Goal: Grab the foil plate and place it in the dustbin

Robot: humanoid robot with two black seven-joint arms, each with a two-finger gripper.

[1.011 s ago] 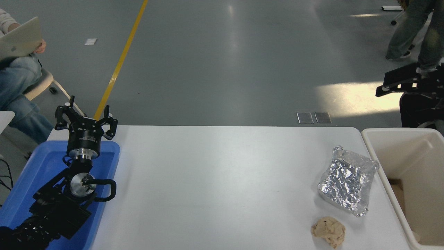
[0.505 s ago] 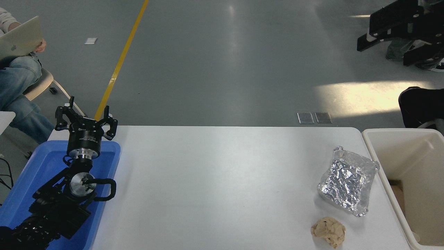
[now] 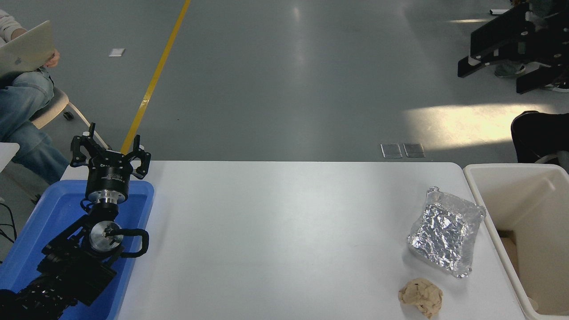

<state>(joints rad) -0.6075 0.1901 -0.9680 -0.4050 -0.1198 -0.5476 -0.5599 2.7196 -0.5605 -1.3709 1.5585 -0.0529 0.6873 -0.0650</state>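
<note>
The foil plate (image 3: pixel 446 231), a crinkled silver tray, lies on the white table (image 3: pixel 275 240) near its right edge, just left of the dustbin (image 3: pixel 498 213). The dustbin is a large cream bin standing off the table's right end. My right gripper (image 3: pixel 491 80) hangs high in the air at the top right, far above and behind the plate, its jaws apart and empty. My left gripper (image 3: pixel 110 146) is parked at the lower left over a blue tray, open and empty.
A crumpled tan paper ball (image 3: pixel 421 296) lies in front of the plate near the table's front edge. The blue tray (image 3: pixel 40 222) sits at the table's left end. A seated person with a laptop (image 3: pixel 24 49) is at the far left.
My right gripper rose from just above the dustbin's far rim to the top right corner, then eased down slightly. The plate, the ball and the left arm stayed still.
</note>
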